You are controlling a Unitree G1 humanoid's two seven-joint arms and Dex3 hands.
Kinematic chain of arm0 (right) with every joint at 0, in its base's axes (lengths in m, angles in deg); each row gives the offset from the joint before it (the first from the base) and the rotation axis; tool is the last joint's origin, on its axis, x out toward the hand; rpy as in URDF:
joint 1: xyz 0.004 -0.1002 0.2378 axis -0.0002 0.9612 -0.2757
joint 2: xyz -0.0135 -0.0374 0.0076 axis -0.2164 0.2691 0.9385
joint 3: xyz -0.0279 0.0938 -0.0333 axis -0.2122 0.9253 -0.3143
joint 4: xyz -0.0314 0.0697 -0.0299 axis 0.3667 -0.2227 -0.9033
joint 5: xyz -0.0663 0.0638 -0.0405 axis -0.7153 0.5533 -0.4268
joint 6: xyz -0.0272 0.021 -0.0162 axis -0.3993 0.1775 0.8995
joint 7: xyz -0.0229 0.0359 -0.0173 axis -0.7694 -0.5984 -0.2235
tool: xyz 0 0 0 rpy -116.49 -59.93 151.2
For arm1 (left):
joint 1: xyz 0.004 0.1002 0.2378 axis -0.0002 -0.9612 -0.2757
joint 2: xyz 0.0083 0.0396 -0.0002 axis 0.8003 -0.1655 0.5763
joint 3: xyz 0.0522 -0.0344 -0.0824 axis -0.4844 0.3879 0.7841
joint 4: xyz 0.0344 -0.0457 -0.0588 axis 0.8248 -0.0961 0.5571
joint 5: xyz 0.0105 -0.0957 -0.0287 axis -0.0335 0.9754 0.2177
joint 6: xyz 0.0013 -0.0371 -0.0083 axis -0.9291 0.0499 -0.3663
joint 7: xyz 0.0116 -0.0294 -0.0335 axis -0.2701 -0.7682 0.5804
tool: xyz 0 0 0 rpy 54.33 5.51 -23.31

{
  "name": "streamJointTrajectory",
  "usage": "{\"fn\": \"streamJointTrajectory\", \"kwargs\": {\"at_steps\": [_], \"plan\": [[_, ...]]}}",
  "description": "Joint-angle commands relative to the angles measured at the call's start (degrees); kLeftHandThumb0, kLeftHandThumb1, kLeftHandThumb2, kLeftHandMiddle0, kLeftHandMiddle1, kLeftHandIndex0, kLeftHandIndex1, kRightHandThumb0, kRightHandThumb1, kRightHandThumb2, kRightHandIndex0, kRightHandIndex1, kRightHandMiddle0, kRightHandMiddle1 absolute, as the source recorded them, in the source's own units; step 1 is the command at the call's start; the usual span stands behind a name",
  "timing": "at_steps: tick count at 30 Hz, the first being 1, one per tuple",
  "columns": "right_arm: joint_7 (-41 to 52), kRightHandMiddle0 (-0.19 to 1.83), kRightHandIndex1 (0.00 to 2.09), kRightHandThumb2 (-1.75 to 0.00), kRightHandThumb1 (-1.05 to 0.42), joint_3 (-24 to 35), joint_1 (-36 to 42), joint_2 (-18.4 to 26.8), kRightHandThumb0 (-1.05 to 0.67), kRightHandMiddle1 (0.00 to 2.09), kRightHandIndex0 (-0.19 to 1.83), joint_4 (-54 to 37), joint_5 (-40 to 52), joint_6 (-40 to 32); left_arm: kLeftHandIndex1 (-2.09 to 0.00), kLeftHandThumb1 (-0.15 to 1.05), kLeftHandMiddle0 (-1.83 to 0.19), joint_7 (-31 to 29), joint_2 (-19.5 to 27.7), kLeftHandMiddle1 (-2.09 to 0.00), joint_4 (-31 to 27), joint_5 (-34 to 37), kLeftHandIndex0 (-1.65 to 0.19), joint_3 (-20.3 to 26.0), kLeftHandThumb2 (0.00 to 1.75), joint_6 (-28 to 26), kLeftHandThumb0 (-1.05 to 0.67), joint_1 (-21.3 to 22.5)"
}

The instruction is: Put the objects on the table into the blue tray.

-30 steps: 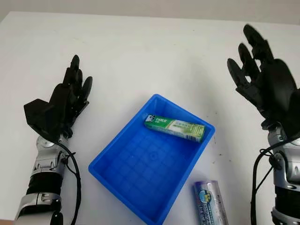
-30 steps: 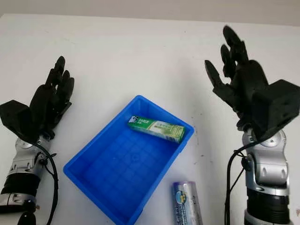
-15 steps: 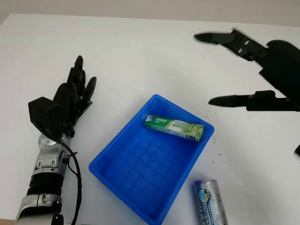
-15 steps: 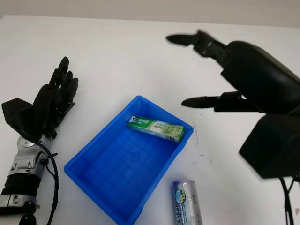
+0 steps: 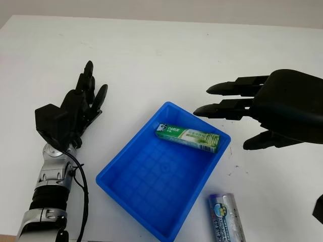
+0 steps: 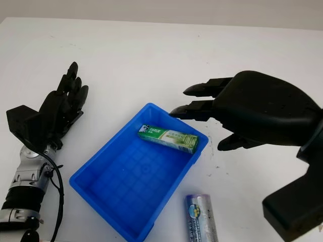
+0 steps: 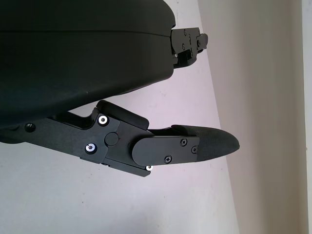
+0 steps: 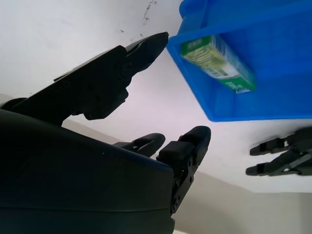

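Two hands released, right hand [image 5: 252, 113] above blue tray [image 5: 151, 196], wrist view catches green box [image 8: 219, 63]

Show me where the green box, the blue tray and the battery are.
green box [image 5: 187, 135], left eye view, middle of its printed face
blue tray [image 5: 117, 162], left eye view, its left rim
battery [image 5: 225, 218], left eye view, its label

- The right hand [image 5: 267, 113] hangs in the air on the right side of the scene, palm turned downward, open and holding nothing
- Its fingers [image 5: 227, 98] reach out level toward the left, and the thumb [image 5: 262, 141] sits lower, beneath the palm
- The left hand [image 5: 75, 113] is open at the left side, its forearm [image 5: 50, 189] coming up from the bottom left edge with a black cable [image 5: 81, 186] looping beside it
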Motion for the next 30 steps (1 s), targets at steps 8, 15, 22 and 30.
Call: {"fn": "streamJointTrajectory", "kwargs": {"at_steps": [8, 15, 22, 30], "plan": [[9.7, 0.71, 0.14, -0.06, -0.75, 11.1, -5.2, 8.5, -0.09, 0.08, 0.65, -5.5, 20.6, -30.0, -0.04, 1.05, 0.19, -1.6, 0.7, 0.0, 2.7, -0.4, 0.18, -0.6, 0.49, 1.1, -0.68, 2.5], [18.7, 0.68, 0.1, -0.06, -0.75, 18.8, -9.2, 19.2, -0.11, 0.04, 0.71, -3.2, 32.7, -49.1, -0.05, 1.05, 0.19, -2.0, 1.0, 0.0, 3.7, -0.8, 0.17, -0.9, 0.48, 1.0, -0.69, 3.4], [23.6, 0.63, 0.08, -0.05, -0.75, 19.8, -10.8, 20.0, -0.06, 0.05, 0.7, -1.5, 41.0, -51.3, -0.05, 1.05, 0.19, -2.6, 1.3, 0.0, 4.0, -0.6, 0.16, -0.7, 0.47, 1.0, -0.69, 3.6], [25.7, 0.66, 0.08, -0.06, -0.76, 18.3, -8.9, 23.6, -0.15, 0.06, 0.72, -5.0, 42.2, -53.4, -0.05, 1.05, 0.19, -3.4, 1.5, 0.0, 4.7, 0.0, 0.17, -0.4, 0.46, 1.6, -0.68, 3.9]]}}
